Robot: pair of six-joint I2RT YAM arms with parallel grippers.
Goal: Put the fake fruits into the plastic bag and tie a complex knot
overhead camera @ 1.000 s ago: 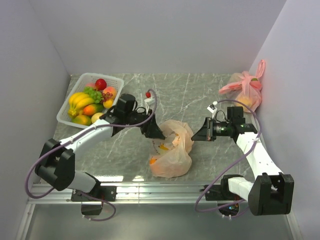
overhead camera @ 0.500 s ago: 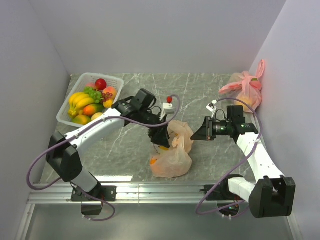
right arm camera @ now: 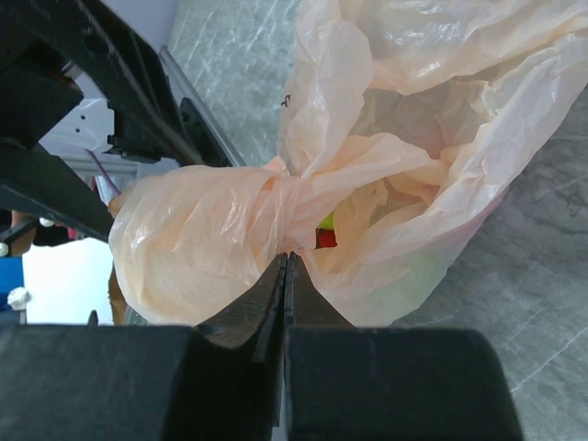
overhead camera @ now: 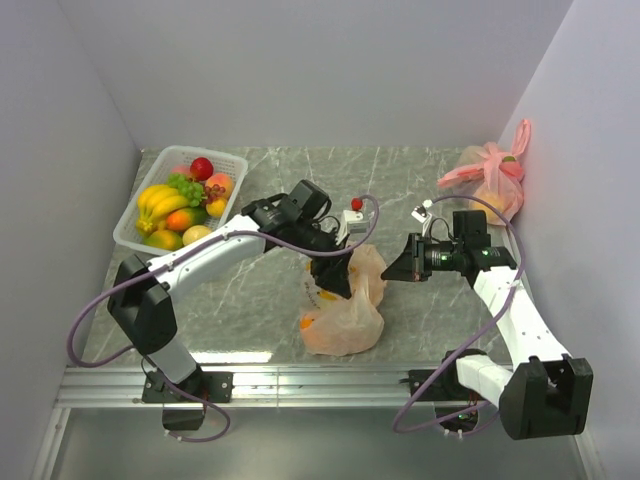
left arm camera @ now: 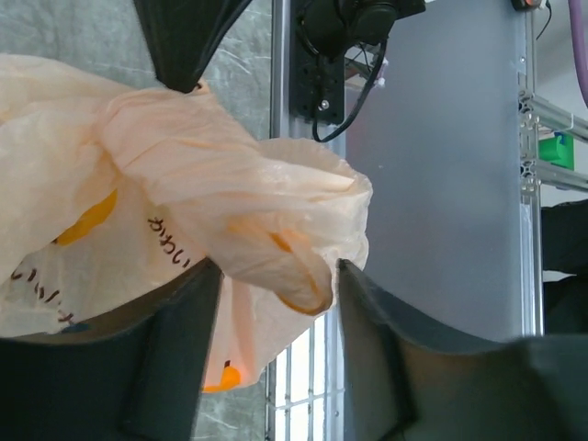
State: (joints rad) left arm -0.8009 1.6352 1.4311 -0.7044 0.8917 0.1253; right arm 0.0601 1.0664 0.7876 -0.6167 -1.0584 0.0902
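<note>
The plastic bag (overhead camera: 345, 315) sits mid-counter (overhead camera: 400, 180), body slumped toward the near edge and its gathered top up between the two arms. A few fake fruits (right arm camera: 323, 237) show through the film, though plenty more are over in the basket (overhead camera: 128, 232) at the far left.

The bit that matters is the twisted handle (left arm camera: 197, 152). It runs roughly side to side, from the right gripper (right arm camera: 286, 262) across to the left gripper (left arm camera: 276, 271), and ends in a floppy loop pointing toward the near edge.

The left gripper is open, fingers (left arm camera: 175, 367) straddling that loop end. One finger brushes the film, but nothing is pinched. So the left arm is clearly the nearer one, with the strand lying across its gap.

The right gripper is fully closed with its tip right at the bunched twist. Honestly can't tell if it has film nipped or is just touching it.

Best guess is that the left one needs to clamp that loop next and pull it through.
</note>
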